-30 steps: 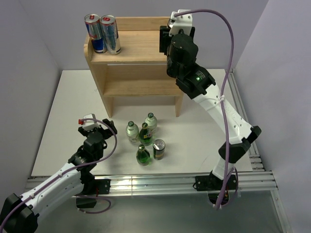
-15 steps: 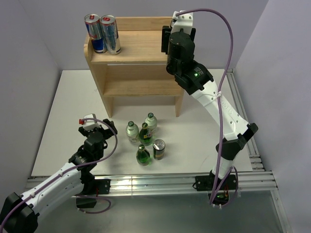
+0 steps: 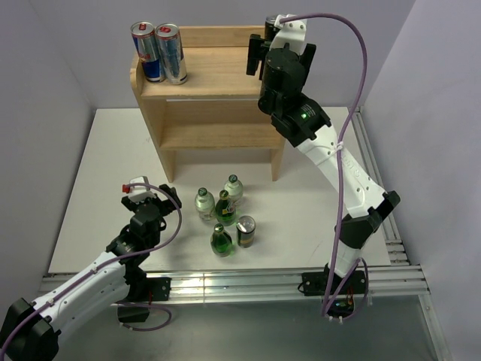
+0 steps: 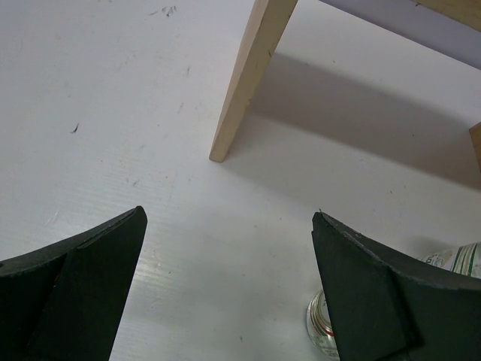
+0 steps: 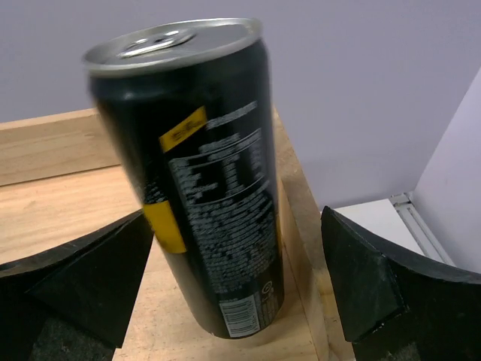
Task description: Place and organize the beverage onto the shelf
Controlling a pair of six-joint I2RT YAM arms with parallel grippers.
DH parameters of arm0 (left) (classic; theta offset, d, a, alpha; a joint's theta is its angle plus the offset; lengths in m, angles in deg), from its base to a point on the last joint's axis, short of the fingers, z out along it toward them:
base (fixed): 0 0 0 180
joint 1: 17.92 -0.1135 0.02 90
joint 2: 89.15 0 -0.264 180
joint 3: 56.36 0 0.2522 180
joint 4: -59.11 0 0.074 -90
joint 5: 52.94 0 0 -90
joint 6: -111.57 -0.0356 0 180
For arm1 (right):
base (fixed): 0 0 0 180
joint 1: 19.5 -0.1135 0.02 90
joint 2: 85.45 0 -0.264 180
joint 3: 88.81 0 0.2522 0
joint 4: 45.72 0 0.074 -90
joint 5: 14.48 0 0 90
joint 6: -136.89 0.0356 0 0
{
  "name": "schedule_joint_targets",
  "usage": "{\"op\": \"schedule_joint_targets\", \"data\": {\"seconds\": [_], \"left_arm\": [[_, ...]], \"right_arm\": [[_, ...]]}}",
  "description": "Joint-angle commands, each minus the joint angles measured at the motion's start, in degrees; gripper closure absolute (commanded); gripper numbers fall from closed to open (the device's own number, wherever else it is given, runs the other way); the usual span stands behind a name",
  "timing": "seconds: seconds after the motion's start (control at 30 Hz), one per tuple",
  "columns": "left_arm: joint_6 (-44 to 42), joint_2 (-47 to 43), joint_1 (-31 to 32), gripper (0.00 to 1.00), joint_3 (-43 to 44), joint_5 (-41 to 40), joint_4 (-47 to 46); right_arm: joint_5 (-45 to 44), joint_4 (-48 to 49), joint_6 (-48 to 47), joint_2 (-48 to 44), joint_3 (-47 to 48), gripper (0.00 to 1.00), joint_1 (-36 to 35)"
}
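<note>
The light-wood shelf [image 3: 218,75] stands at the back of the table. A tall black can [image 5: 203,188] with a yellow label stands on the right end of its top board [image 5: 60,195], next to the side panel. My right gripper [image 5: 235,218] is open around that can, with a gap only on its right side. From above, the right gripper [image 3: 259,56] hides most of the can. Two blue-and-silver cans [image 3: 158,51] stand at the top left. My left gripper [image 4: 229,218] is open and empty, low over the table near a shelf leg [image 4: 248,83].
Several green and clear bottles [image 3: 222,207] and one dark can [image 3: 246,231] stand grouped on the white table in front of the shelf. A clear bottle [image 4: 322,327] shows beside my left gripper's right finger. The lower shelf board [image 3: 218,135] holds nothing visible.
My right gripper has opened and let go of the black can, which now stands on the top board. The right wrist has shifted slightly. The left arm has not moved.
</note>
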Motion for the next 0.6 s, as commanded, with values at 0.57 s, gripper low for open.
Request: {"op": "schedule_joint_targets", "data": {"seconds": [0.57], "left_arm": [[0.1, 0.9, 0.1, 0.01, 2.7, -0.7, -1.7]], "right_arm": [[-1.7, 3.0, 3.4, -11.9, -10.1, 0.0, -0.9]]}}
